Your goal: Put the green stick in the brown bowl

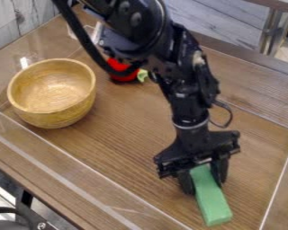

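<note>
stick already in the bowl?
No, the green stick lies on the table near its right front corner under the claw, while the brown bowl sits empty at far left.

**Obscured and indeterminate items**

Upper end of green stick (211, 199) is covered by the gripper (197, 173); finger contact cannot be confirmed. Red fruit (120, 66) near the table's far edge is mostly hidden behind the arm. Arm base is cut off at the frame's top.
</note>
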`<control>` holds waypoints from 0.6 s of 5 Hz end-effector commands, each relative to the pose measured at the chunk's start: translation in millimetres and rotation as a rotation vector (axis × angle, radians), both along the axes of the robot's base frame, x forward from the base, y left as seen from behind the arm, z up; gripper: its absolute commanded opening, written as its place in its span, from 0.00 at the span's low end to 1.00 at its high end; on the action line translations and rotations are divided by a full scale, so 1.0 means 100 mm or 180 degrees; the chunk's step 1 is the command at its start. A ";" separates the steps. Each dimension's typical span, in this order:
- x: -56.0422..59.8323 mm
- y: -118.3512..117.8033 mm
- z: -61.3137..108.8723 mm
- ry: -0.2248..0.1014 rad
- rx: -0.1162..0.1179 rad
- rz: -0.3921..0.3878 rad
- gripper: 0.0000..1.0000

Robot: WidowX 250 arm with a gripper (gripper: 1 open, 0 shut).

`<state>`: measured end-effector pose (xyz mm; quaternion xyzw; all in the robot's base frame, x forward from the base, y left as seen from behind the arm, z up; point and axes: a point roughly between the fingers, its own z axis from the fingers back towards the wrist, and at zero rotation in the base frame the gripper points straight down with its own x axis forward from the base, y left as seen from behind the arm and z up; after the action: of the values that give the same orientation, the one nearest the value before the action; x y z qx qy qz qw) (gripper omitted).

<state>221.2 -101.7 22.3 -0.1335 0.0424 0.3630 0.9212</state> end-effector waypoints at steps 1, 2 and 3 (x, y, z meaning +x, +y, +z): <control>0.07 0.02 0.30 -0.0152 -0.0020 -0.0121 0.00; 0.09 0.05 0.51 -0.0154 -0.0024 -0.0277 0.00; 0.11 0.10 0.74 -0.0184 -0.0046 -0.0469 0.00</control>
<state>223.9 -91.4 82.8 -0.1347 0.0515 0.2943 0.9448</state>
